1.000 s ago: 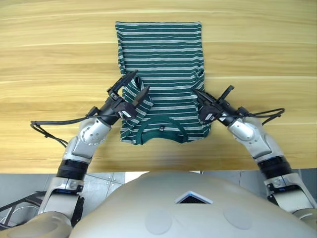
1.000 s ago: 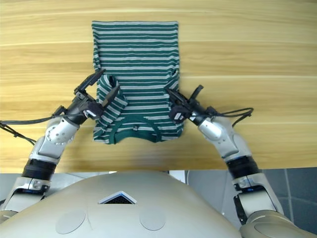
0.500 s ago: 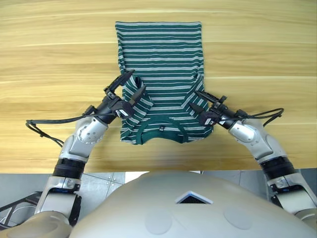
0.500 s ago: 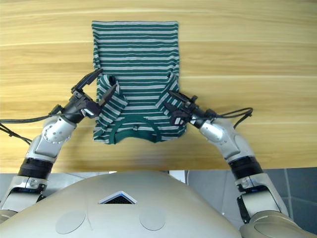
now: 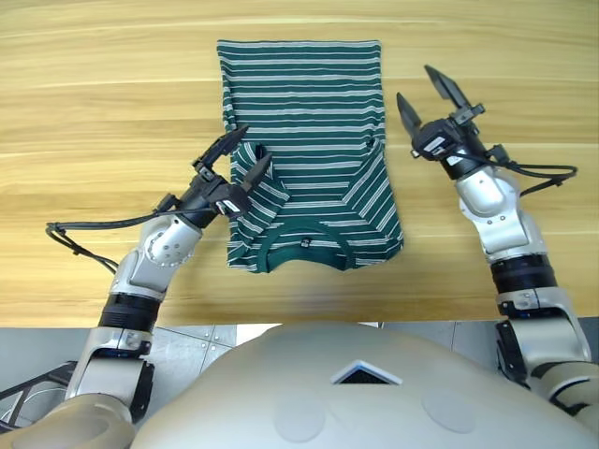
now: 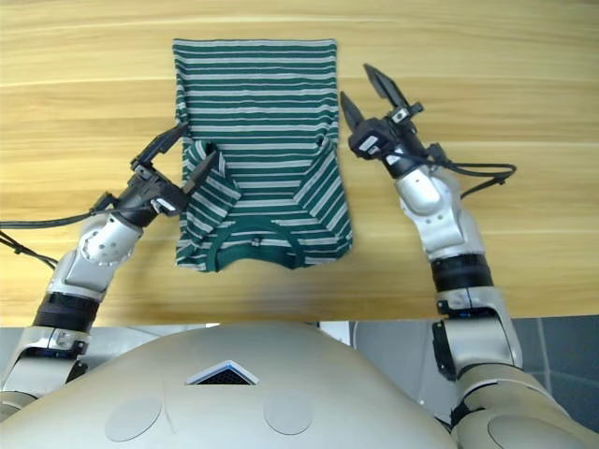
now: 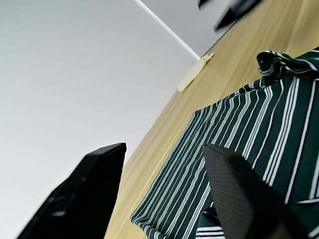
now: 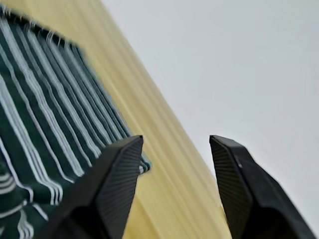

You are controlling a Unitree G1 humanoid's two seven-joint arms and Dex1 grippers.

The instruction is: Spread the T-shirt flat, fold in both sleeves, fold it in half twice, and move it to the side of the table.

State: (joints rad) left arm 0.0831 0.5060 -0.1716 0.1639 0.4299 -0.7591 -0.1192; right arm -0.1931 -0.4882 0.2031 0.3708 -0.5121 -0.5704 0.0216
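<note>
The green-and-white striped T-shirt (image 5: 304, 122) lies in the middle of the wooden table (image 5: 94, 112), hem at 12 o'clock and collar (image 5: 304, 251) at 6 o'clock. Both sleeves are folded in over the body, the left sleeve (image 5: 257, 187) bunched, the right sleeve (image 5: 374, 187) flatter. The left gripper (image 5: 258, 142) sits at the shirt's 9 o'clock edge with its jaws spread wide. One finger is over bare wood and the other over the folded left sleeve — whether it touches the cloth cannot be told. The right gripper (image 5: 414, 82) is at about 2 o'clock from the shirt, just beside its edge, jaws likewise spread and holding nothing. Black cables (image 5: 84, 234) trail from both wrists across the wood. In the left wrist view a pale strip (image 7: 194, 73) lies at the far table edge by the white wall.
</note>
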